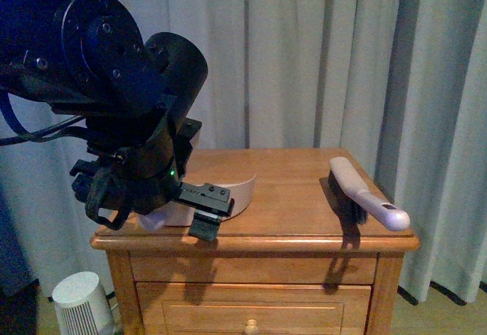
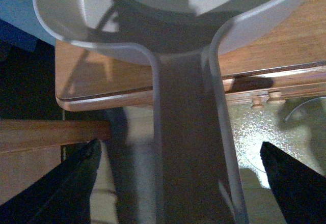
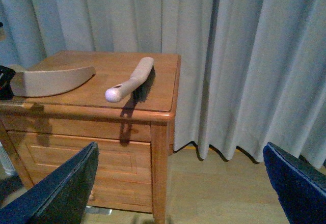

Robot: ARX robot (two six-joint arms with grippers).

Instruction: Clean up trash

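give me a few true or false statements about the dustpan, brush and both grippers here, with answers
1. The brush lies on the nightstand. True.
2. The dustpan sits on the floor. False: it rests on the nightstand top.
3. The left gripper is clamped on the dustpan handle. False: its fingers stand apart, one on each side of the handle.
4. The right gripper is open and holds nothing. True.
5. Curtains hang behind the nightstand. True.
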